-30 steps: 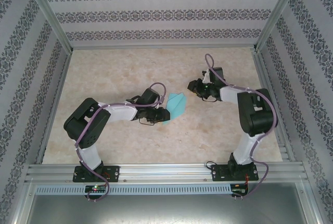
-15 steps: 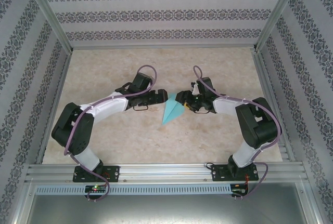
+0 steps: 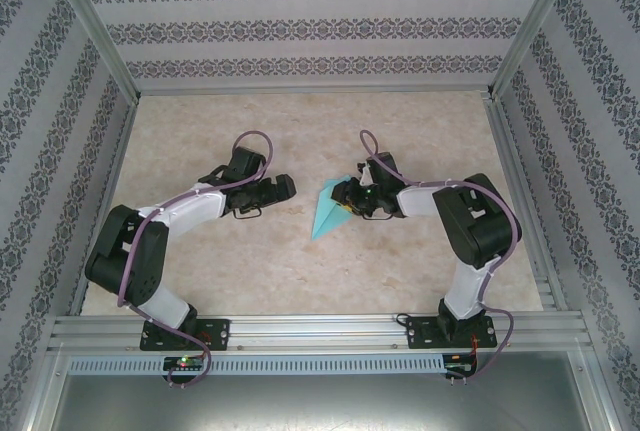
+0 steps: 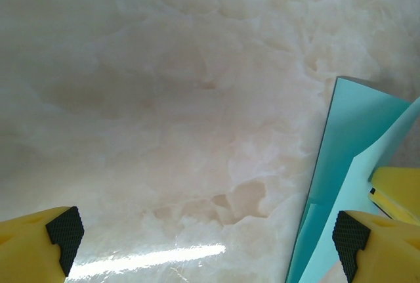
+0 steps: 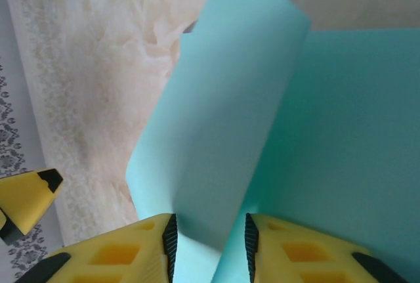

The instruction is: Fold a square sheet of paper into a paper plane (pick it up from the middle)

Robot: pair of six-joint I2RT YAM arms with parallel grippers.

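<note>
The teal paper plane (image 3: 328, 215) lies mid-frame on the desk (image 3: 250, 261). The right gripper (image 3: 346, 199) pinches its raised flap; the left gripper (image 3: 281, 187) is wide apart. Fold slowly, keeping the edges lined up.

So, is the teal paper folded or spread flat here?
Folded. From above the paper is a narrow pointed wedge, and the right wrist view shows one flap standing up between the fingers of the right tool.

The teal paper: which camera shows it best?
Top external: the teal paper shows whole, a pointed folded shape. Right wrist sees it close but cropped, one flap raised; left wrist catches part of it at the right edge.
</note>
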